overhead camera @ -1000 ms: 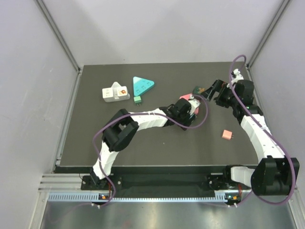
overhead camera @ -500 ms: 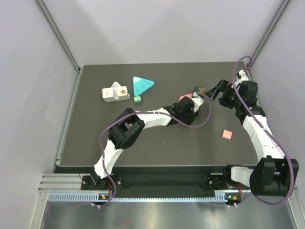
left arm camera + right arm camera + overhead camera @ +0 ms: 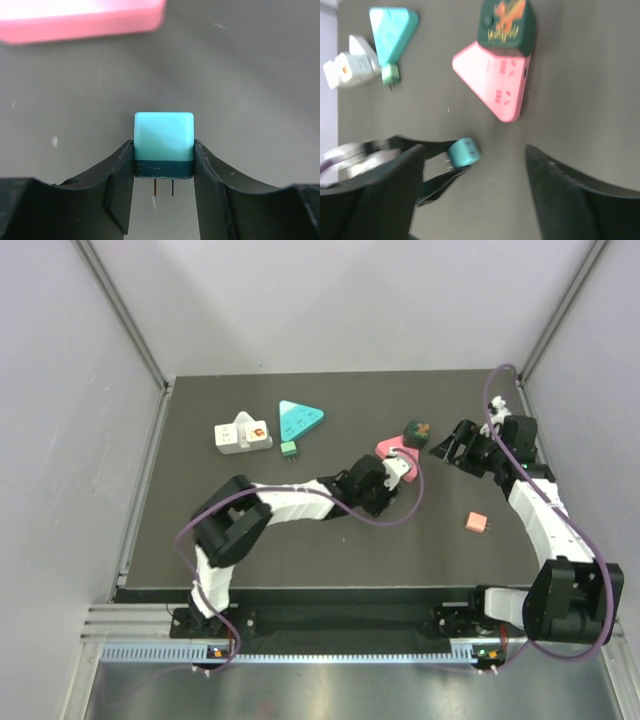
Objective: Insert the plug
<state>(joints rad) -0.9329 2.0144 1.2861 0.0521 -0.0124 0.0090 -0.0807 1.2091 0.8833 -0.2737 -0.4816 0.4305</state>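
Two tools in view. Left tool (image 3: pixel 163 152) clamped on teal plug (image 3: pixel 163 132), prongs pointing back toward wrist. Plug over desk (image 3: pixel 260 90), near pink socket block (image 3: pixel 80 17), not touching it. Right tool (image 3: pixel 447 447) jaws spread wide, nothing between, just beside dark green block (image 3: pixel 417 431). Green block sits right against pink block's corner. Orange plug (image 3: pixel 477 523) loose on desk, well apart.
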